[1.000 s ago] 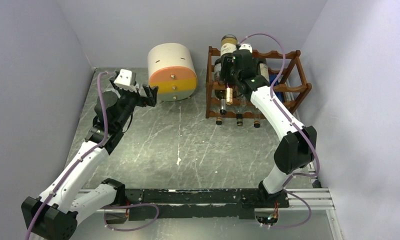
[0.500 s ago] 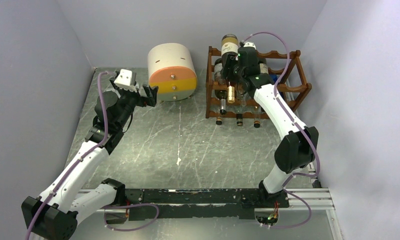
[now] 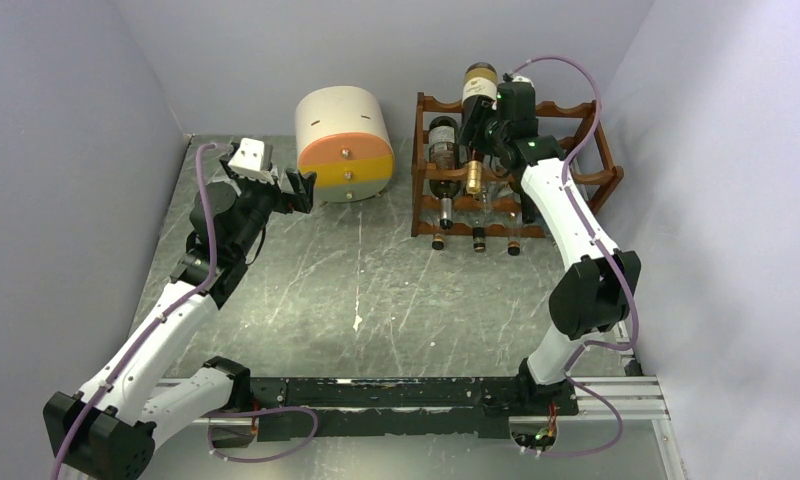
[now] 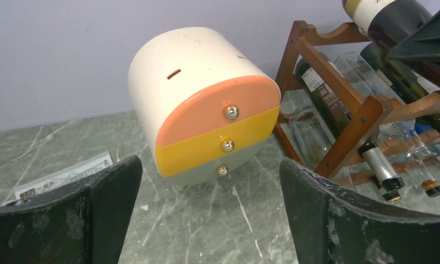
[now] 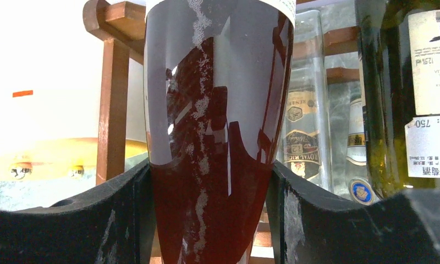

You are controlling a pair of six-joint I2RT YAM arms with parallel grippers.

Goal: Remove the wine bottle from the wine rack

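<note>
- Top view: the right gripper (image 3: 478,128) was closed on the wine bottle (image 3: 479,85), held tilted with its base up, just above the top rail of the wine rack (image 3: 419,170).
- The left gripper (image 3: 301,190) was wide open and empty.
- Left wrist: the drawer unit (image 4: 207,110) stood ahead of its spread fingers.
- Right wrist: both fingers (image 5: 69,220) pressed the dark bottle between them, with the rack behind.

I see a reddish-brown wine rack (image 3: 419,190) upper right, a dark, cream-labelled wine bottle (image 3: 479,85), and a cream drawer unit (image 3: 344,125) fronted orange, yellow, grey.
</note>
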